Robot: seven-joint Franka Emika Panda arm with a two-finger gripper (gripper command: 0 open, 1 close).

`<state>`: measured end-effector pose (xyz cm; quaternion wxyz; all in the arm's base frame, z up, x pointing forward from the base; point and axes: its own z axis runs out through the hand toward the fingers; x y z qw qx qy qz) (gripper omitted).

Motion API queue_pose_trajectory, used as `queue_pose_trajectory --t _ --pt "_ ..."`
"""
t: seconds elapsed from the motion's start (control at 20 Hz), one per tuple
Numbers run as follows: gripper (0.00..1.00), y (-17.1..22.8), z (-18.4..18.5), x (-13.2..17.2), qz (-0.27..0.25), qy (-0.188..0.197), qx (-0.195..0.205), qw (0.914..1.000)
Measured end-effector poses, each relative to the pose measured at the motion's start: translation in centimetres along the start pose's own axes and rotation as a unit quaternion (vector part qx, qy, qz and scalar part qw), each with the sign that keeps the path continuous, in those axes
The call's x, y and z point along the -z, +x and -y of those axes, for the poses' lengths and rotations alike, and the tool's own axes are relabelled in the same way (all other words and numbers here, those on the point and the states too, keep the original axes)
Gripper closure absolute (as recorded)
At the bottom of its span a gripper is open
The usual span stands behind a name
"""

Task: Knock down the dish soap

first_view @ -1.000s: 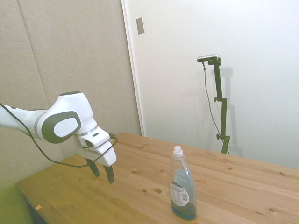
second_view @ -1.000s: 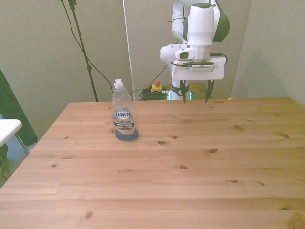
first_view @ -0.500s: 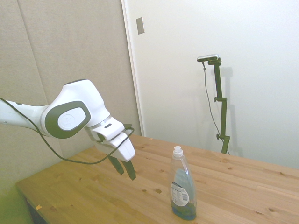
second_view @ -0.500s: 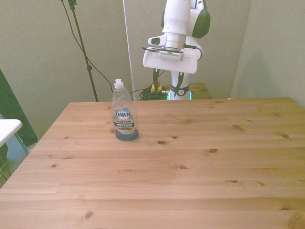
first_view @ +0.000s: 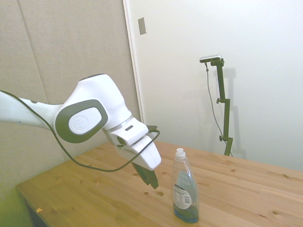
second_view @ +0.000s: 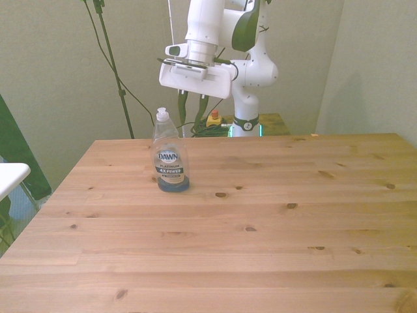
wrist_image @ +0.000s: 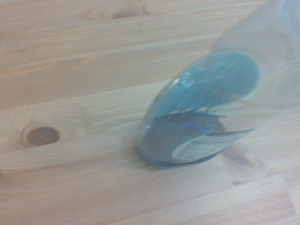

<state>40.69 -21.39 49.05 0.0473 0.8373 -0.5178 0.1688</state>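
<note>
The dish soap [second_view: 171, 160] is a clear bottle with a white cap, a Dawn label and a little blue liquid at the bottom. It stands upright on the wooden table [second_view: 260, 215], toward the front view's left. My gripper [second_view: 192, 109] hangs above the table's far edge, just behind the bottle and slightly to the front view's right of it, level with the cap. Its dark fingers are apart and hold nothing. In the side view the gripper [first_view: 150, 178] is a short gap left of the dish soap [first_view: 185, 194], not touching it. The wrist view shows the dish soap [wrist_image: 201, 108] blurred and close.
A white object [second_view: 10, 173] pokes in at the front view's left edge, beside the table. A red and yellow button box [second_view: 213, 119] and cables lie beyond the far edge. Bare wood [first_view: 246, 189] stretches around the bottle.
The arm has swung toward the front view's left and come close to the bottle. The wrist has tilted, with the fingers still apart. The bottle has not moved.
</note>
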Motion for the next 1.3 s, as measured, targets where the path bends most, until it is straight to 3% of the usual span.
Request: queue_pose_trajectory --t 0.45,0.85,1.05,1.3 --pt "1.0 6.0 2.7 -1.7 -0.027 -0.012 -0.009 0.9995" --pt "1.0 8.8 12.5 -4.9 -0.044 -0.004 -0.021 0.9988" --pt "1.0 10.6 14.6 -6.2 -0.062 0.001 -0.029 0.9977" --pt "1.0 13.3 17.0 -5.6 -0.089 0.01 -0.035 0.9954"
